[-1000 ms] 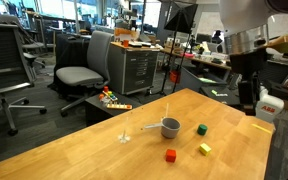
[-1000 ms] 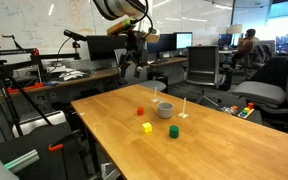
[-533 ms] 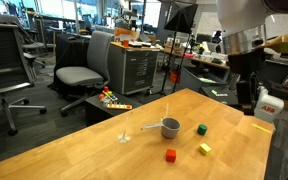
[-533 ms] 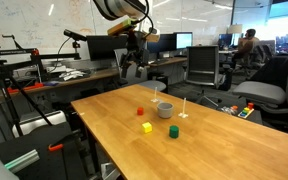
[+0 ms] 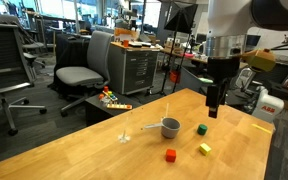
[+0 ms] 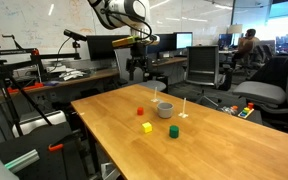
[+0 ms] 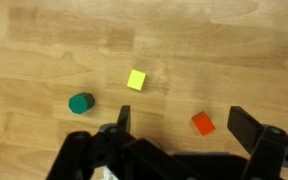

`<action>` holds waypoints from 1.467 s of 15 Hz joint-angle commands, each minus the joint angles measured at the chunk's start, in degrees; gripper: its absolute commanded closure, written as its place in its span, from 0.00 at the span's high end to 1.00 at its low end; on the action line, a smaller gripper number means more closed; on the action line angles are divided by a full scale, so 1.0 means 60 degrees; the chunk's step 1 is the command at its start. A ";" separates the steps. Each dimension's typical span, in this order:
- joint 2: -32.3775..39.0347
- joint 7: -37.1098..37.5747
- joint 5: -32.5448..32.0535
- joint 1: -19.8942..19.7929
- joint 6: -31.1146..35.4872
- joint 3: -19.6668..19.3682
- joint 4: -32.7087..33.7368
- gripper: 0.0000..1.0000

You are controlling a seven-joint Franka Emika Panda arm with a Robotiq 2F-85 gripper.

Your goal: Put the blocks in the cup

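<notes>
Three small blocks lie on the wooden table (image 5: 104,150): red (image 5: 170,155), yellow (image 5: 205,149) and green (image 5: 201,129). The squat grey cup (image 5: 170,127) with a straight handle stands upright beside them. In an exterior view the cup (image 6: 165,109), red block (image 6: 139,111), yellow block (image 6: 147,127) and green block (image 6: 173,131) also show. My gripper (image 5: 214,100) hangs open and empty well above the blocks. The wrist view looks down on green (image 7: 81,103), yellow (image 7: 136,80) and red (image 7: 203,124); red lies between the open fingers (image 7: 182,125). The cup is mostly hidden behind the gripper in the wrist view.
Two thin upright rods on small flat bases stand next to the cup. Office chairs (image 5: 82,70), desks and a grey cabinet (image 5: 142,68) surround the table. A stand with red clamps (image 6: 14,100) is beside the table.
The arm has swung in from the side, over the table's edge, and the gripper now hangs lower and nearer the blocks. The blocks, cup and rods have not moved.
</notes>
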 commanded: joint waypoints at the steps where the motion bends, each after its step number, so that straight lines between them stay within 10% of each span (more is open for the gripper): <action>1: 0.0957 0.0365 0.0027 0.0311 0.0559 -0.0061 0.0653 1.00; 13: 0.1895 0.0587 -0.0543 0.0704 0.0848 -0.0407 0.1030 1.00; 22: 0.2616 -0.1863 -0.0797 0.0813 0.0528 -0.0059 0.1850 1.00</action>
